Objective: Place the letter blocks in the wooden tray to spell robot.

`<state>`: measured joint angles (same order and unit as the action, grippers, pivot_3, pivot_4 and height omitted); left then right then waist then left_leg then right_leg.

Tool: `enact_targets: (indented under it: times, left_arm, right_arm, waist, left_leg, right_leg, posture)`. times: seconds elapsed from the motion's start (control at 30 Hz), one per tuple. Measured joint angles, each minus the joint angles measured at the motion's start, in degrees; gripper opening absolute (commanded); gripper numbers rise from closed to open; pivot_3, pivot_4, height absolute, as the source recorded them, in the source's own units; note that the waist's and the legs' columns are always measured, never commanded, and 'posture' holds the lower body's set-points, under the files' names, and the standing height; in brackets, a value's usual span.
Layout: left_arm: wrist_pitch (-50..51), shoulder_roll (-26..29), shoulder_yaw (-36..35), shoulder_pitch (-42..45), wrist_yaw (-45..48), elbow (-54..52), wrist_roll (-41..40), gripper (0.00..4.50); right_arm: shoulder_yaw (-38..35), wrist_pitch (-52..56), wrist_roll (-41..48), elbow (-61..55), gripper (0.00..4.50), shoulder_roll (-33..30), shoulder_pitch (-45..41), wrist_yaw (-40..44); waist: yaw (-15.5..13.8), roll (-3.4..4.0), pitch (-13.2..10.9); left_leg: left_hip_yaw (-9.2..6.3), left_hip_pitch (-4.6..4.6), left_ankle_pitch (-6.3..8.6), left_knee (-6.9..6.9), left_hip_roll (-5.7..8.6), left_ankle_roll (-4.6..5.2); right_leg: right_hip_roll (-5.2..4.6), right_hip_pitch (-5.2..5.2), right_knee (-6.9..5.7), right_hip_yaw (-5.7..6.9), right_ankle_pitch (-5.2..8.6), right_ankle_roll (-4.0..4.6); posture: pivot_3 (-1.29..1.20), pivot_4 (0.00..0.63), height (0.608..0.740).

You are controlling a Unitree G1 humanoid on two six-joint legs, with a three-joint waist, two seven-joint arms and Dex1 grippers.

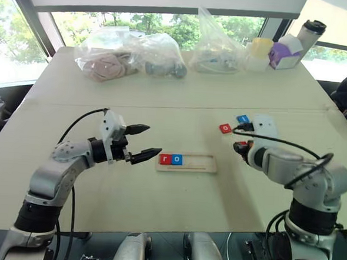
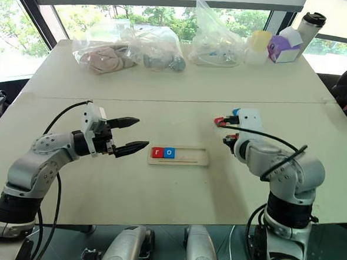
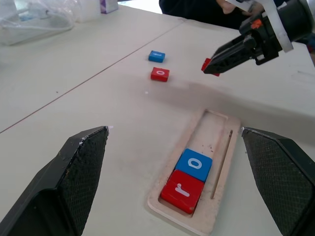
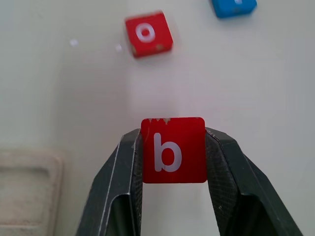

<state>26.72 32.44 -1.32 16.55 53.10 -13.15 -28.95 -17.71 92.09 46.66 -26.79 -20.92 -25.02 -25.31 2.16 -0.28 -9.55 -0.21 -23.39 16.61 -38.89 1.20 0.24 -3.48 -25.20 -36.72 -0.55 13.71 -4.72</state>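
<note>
Gripping the red b block (image 4: 173, 150), the right gripper (image 4: 173, 162) hangs right of the wooden tray (image 1: 186, 162).
Red r (image 1: 164, 159) and blue o (image 1: 177, 159) fill the tray's left end; the left gripper (image 1: 142, 143) gapes wide, empty; red o (image 1: 225, 128) and a blue block (image 1: 242, 119) lie farther right.

The wooden tray (image 1: 186, 162) has 3 free slots at its right end; bare tabletop (image 1: 180, 115) surrounds it, bags (image 1: 131, 56) crowding only the frame's top.

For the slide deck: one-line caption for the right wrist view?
Right gripper holds the red b block above the table; red o block lies beyond.
</note>
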Motion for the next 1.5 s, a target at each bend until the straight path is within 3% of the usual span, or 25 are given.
enact_targets:
  times: [0.57, 0.7, 0.8, 0.97, 1.1, 1.17, 1.27, 1.3, 1.4, 1.5]
  left_arm:
    - [-0.8, 0.1, 0.4, 0.2, 1.5, 0.7, 0.4, 4.5]
    - [-0.8, 0.1, 0.4, 0.1, 1.4, 0.7, 0.4, 4.5]
    - [-0.8, 0.1, 0.4, 0.1, 1.2, 0.7, 0.4, 4.5]
    - [-0.8, 0.1, 0.4, 0.2, 0.9, 0.7, 0.5, 4.5]
    - [-0.8, 0.0, 0.5, 0.4, 0.9, 0.8, 0.5, 4.5]
    - [-0.8, 0.0, 0.6, 1.0, 1.0, 1.0, 0.5, 4.5]
    - [-1.1, 0.0, 0.6, 1.6, 1.2, 1.5, 0.8, 4.5]
    - [-1.3, -0.1, 0.8, 1.7, 1.4, 1.8, 0.9, 4.5]
    - [-1.6, -0.3, 1.0, 2.0, 1.5, 2.2, 1.0, 4.5]
    - [-2.1, -0.5, 1.1, 2.1, 1.4, 2.3, 1.3, 4.5]
  right_arm:
    - [-4.5, 0.0, 32.0, 4.4, 1.15, -0.2, 4.3, -31.6]
    - [-2.1, -3.1, 40.1, 6.7, 3.05, -4.9, 4.3, -37.3]
    - [2.3, -9.5, 49.0, 8.6, 4.46, -13.2, 4.3, -42.3]
    - [11.4, -18.4, 60.8, 9.5, 4.46, -24.8, 1.7, -44.5]
    - [14.9, -17.0, 60.1, 10.2, 4.46, -32.8, -9.4, -27.9]
    - [15.8, -14.7, 51.9, 8.6, 4.46, -38.0, -14.4, -9.1]
    - [15.8, -16.0, 40.7, 7.3, 4.46, -45.5, -13.9, 19.8]
    - [17.2, -20.5, 34.3, 7.5, 4.46, -49.4, -10.4, 33.9]
    - [23.8, -38.3, 14.7, 10.7, 4.46, -58.7, -0.9, 63.1]
    - [29.4, -55.6, -2.6, 18.4, 4.46, -61.1, 2.2, 82.0]
  waist:
    - [0.0, -0.01, 0.0]
    - [0.0, -0.01, 0.0]
    - [0.0, -0.03, 0.0]
    - [0.3, -0.06, -0.1]
    - [0.1, -0.08, -0.2]
    - [-0.4, -0.04, -0.2]
    - [-1.9, -0.12, -0.2]
    - [-2.4, -0.11, -0.2]
    - [-2.9, -0.08, -0.2]
    - [-2.5, -0.06, -0.2]
  left_leg:
    - [0.02, 0.02, -0.01, -0.05, -0.02, 0.02]
    - [0.02, 0.01, -0.01, -0.06, -0.02, 0.03]
    - [0.0, 0.02, -0.01, -0.06, -0.06, 0.05]
    - [0.05, 0.03, 0.01, -0.06, -0.11, 0.09]
    - [0.06, 0.04, 0.0, -0.09, -0.17, 0.12]
    - [0.04, 0.01, 0.02, -0.08, -0.23, 0.17]
    - [-0.04, 0.0, 0.15, -0.09, -0.37, 0.36]
    - [0.02, -0.01, 0.21, -0.09, -0.37, 0.45]
    - [0.13, -0.04, 0.24, -0.12, -0.25, 0.5]
    - [0.36, 0.01, 0.24, -0.15, -0.13, 0.5]
  right_leg:
    - [0.11, 0.09, 0.06, -0.02, 0.01, -0.02]
    - [0.13, 0.13, 0.12, -0.03, 0.01, -0.02]
    - [0.2, 0.24, 0.36, -0.03, 0.02, -0.02]
    - [0.29, 0.33, 0.54, -0.12, 0.03, -0.01]
    - [0.46, 0.34, 0.57, -0.15, 0.03, -0.01]
    - [0.56, 0.32, 0.61, -0.15, 0.03, -0.01]
    - [0.65, 0.44, 0.84, -0.01, 0.04, -0.02]
    - [0.59, 0.45, 0.91, -0.02, 0.04, -0.02]
    - [0.37, 0.46, 1.03, -0.03, 0.03, -0.03]
    - [0.1, 0.46, 1.07, -0.1, -0.04, -0.15]
  posture:
    - [0.0, 0.15, 0.74]
    - [0.0, 0.15, 0.74]
    - [0.0, 0.15, 0.74]
    - [0.0, 0.15, 0.74]
    - [0.0, 0.15, 0.74]
    - [0.0, 0.15, 0.74]
    - [0.0, 0.15, 0.74]
    - [0.0, 0.15, 0.74]
    - [0.0, 0.15, 0.74]
    - [0.0, 0.15, 0.74]
